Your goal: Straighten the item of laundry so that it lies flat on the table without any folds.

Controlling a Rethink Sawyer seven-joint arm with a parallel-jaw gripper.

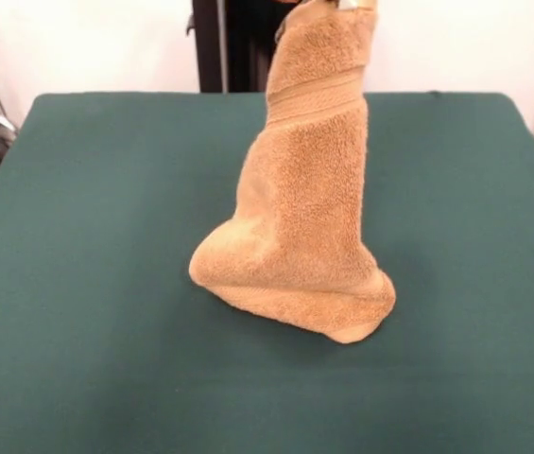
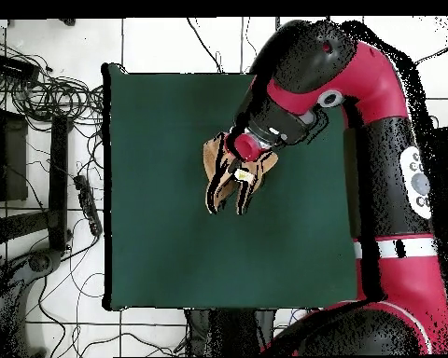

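Note:
The golden-orange towel (image 1: 309, 208) hangs in a tall bunched column from the top edge of the front view. Its lower end rests crumpled on the green table (image 1: 87, 284) near the middle. The woven border band (image 1: 316, 97) wraps across it high up. My gripper (image 1: 337, 5) shows only at the top edge, shut on the towel's upper end. In the overhead view my gripper (image 2: 245, 166) is above the table's (image 2: 172, 252) middle, with the towel (image 2: 214, 177) bunched under it and a small white patch beside it.
The red and black arm (image 2: 386, 140) reaches over the table's right side in the overhead view. Cables and black equipment (image 2: 50, 121) lie on the floor to the left. The dark pedestal (image 1: 233, 47) stands behind the table's far edge.

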